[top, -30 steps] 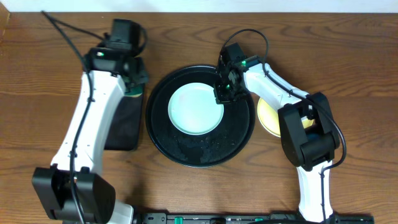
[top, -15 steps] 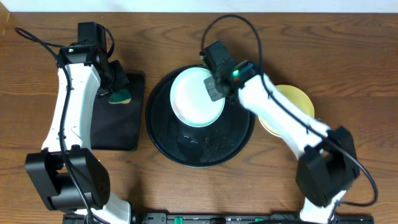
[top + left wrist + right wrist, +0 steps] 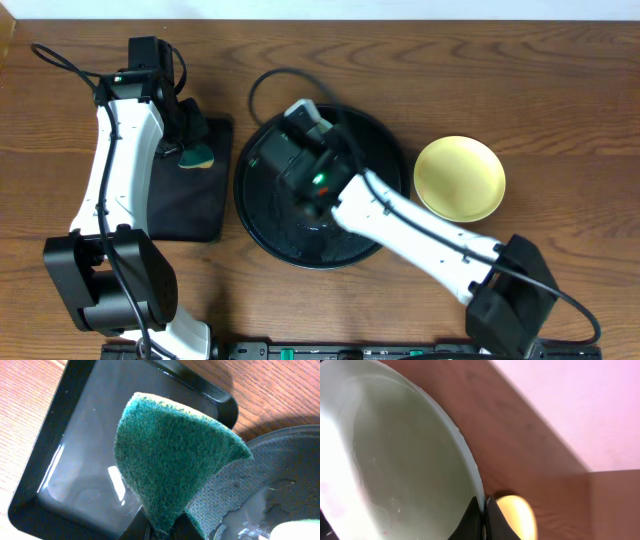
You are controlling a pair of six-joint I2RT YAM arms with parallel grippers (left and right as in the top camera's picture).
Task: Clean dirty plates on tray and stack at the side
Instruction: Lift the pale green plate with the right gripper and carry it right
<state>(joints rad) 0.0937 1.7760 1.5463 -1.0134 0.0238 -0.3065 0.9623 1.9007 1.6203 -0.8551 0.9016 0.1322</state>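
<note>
Right tool [image 3: 483,516] is closed tight on the rim of the mint plate [image 3: 395,460], its two dark fingers [image 3: 472,519] pinching the thin edge between them. The plate fills the left of the wrist view, pale and glossy, with wet streaks across its inner face. Past its rim lie the brown wooden desk [image 3: 520,465] and a blurred bit of the yellow plate [image 3: 516,515]. From overhead the right arm reaches across the round tray [image 3: 262,215] and hides the held plate beneath its wrist. The tray's black floor shows patches of water near the front.

The yellow plate [image 3: 459,178] sits flat on the desk [image 3: 560,90] just to the right of the round tray, apart from its rim.

The left tool [image 3: 162,529] is clamped on the lower corner of a green sponge [image 3: 170,455], which fans out above the fingers with a yellow edge along the top. It hangs over the rectangular tray [image 3: 75,460], a glossy black one with a wet floor, lying on the desk just left of the round tray [image 3: 285,470].
</note>
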